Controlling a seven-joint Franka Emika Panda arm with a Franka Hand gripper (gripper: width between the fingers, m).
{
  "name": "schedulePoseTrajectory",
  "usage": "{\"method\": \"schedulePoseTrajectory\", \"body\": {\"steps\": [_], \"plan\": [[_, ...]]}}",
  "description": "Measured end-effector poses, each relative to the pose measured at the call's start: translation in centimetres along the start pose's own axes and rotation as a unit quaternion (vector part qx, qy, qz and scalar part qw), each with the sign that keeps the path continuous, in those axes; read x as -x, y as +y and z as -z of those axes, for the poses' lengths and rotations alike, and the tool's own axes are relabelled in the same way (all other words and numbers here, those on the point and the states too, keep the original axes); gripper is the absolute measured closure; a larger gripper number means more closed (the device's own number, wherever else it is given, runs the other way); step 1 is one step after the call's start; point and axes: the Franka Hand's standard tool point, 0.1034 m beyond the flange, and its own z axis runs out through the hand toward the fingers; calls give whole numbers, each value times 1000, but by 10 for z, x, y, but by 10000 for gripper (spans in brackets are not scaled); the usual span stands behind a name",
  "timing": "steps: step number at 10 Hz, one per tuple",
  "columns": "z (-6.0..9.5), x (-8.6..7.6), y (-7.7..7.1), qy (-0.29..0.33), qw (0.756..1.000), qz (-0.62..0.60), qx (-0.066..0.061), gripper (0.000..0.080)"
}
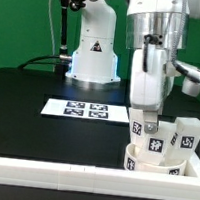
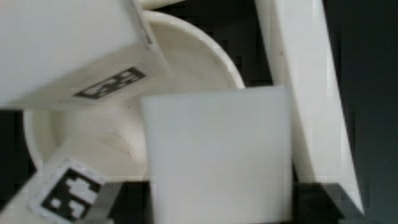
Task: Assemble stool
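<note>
In the exterior view, the white arm's two-finger gripper [image 1: 149, 116] hangs low over the near corner of the black table [image 1: 27, 105], on the exterior view's right. Its jaws stand narrow, clamped on a short blocky white plastic leg [image 1: 152, 130] with a black-and-white square tag, which it holds with its lower end in the thick round white plastic disc seat [image 1: 153, 161]. The seat rests against the long white border rail [image 1: 50, 169] at the table's front edge. A second blocky white leg [image 1: 188, 135] stands on the seat toward the exterior view's right, tilted a little outward; whether it is fully seated I cannot tell. The flat white marker board [image 1: 85, 110] lies well apart, near the middle of the table, in front of the arm's white base [image 1: 95, 49].

In the wrist view, the held leg [image 2: 217, 150] fills the middle as a plain white block, with a dark fingertip pad [image 2: 333, 199] pressed against its side. Behind it curves the rim of the seat [image 2: 196, 60], and a tagged leg [image 2: 80, 55] lies slantwise across one corner.

The step in hand looks like fitting this leg into the seat. The next move probably calls for lining the leg's end squarely with its socket, which is hidden here, then pressing or turning it home without nudging the neighbouring leg.
</note>
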Motion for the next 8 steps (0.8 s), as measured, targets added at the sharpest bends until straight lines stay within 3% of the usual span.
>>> {"method": "schedulePoseTrajectory", "body": {"steps": [1,4,8], "plan": [[-1,4,2,-5,998,-66,-3,461],[-1,10,9,-4,996,-88,24,461],[-2,18,12,-26,990,-137,25,461]]}}
